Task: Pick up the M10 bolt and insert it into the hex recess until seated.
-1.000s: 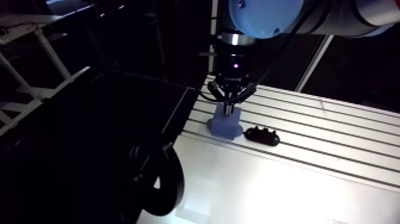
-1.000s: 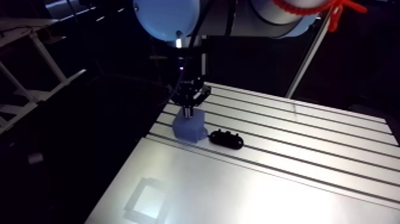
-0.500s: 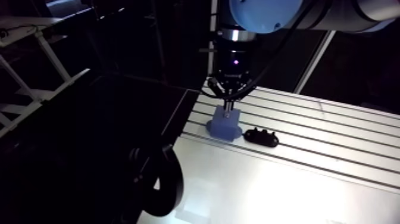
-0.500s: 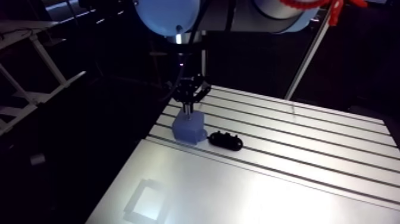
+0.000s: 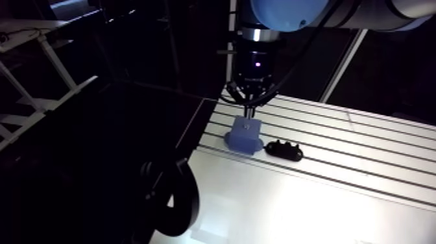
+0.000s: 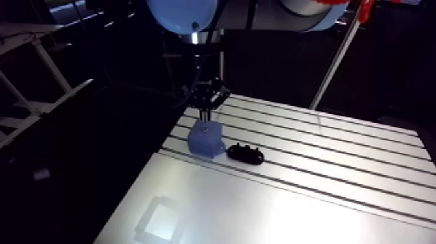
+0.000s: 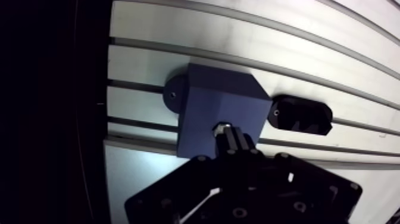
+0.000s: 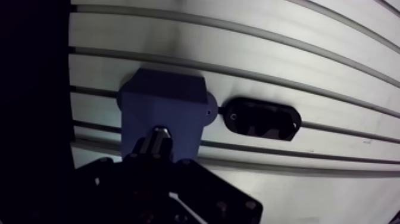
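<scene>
Arm: my wrist points straight down, and the gripper sits right over the blue block.
Grip: the fingers are clear of the M10 bolt.
Bolt: its pale end shows below the fingertips, in the block's top face.
Beside: a black fixture lies just past the block on the slotted table.
Change: the gripper is higher than earlier, when its fingertips were down at the block top.

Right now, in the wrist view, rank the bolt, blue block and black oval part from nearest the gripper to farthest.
1. bolt, just below the jaws' tips.
2. blue block, around the bolt.
3. black oval part, beside the blue block.
</scene>
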### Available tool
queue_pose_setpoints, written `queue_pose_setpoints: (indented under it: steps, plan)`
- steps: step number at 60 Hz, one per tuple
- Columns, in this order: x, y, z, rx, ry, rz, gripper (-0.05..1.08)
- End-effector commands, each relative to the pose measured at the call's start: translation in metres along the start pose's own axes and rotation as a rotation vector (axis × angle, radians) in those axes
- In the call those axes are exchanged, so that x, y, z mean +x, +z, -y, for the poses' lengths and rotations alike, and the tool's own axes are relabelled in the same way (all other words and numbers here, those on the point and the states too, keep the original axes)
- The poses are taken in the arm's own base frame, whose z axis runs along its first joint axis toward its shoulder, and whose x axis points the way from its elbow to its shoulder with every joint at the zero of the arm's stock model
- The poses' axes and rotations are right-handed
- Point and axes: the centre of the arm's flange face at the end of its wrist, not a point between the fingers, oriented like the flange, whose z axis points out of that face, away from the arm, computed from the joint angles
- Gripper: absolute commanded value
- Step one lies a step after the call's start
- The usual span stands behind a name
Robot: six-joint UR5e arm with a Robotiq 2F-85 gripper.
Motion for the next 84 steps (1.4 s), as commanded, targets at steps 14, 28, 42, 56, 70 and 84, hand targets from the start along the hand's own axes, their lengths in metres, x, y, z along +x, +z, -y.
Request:
queue_pose_setpoints:
  steps: [14,28,42,56,70,84]
  plan:
    - [-0.001,0.005,-0.001,-0.001,0.001,0.008,1.08]
    - [-0.003,0.010,0.001,-0.002,-0.002,0.016,1.08]
    - [-0.004,0.014,0.001,-0.003,-0.004,0.021,1.08]
    - [-0.003,0.016,0.002,-0.003,-0.007,0.024,1.08]
    - [-0.003,0.017,0.003,-0.002,-0.014,0.026,1.08]
    - [-0.002,0.019,0.002,-0.002,-0.016,0.031,1.08]
